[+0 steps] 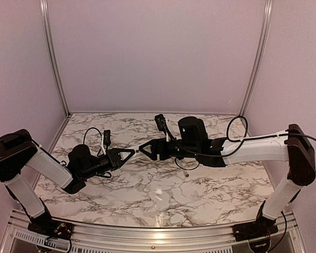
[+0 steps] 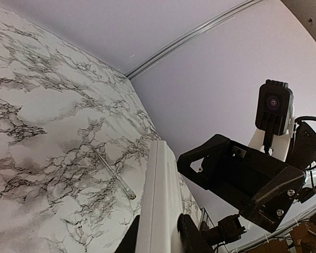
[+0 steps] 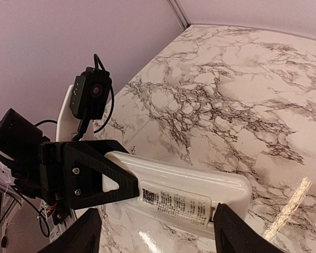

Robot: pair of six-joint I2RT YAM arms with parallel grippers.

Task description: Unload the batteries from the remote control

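The remote control [image 2: 160, 203] is a slim white handset held up off the marble table, and my left gripper [image 2: 160, 241] is shut on one end of it. In the right wrist view the remote control [image 3: 200, 182] shows its back, with a printed label across the panel. My right gripper [image 3: 155, 237] is open, its two dark fingers wide apart on either side of the labelled end; one fingertip [image 3: 229, 224] is close to the edge of the panel. In the top view my left gripper [image 1: 129, 153] and right gripper [image 1: 144, 149] meet tip to tip above the table's middle. The batteries are hidden.
A thin grey pen-like rod [image 2: 113, 173] lies on the marble table [image 1: 163, 203] below the remote. Pale walls with metal corner rails [image 1: 55, 58] close in the back and sides. The right arm's black body [image 2: 247, 179] hangs close beside the remote.
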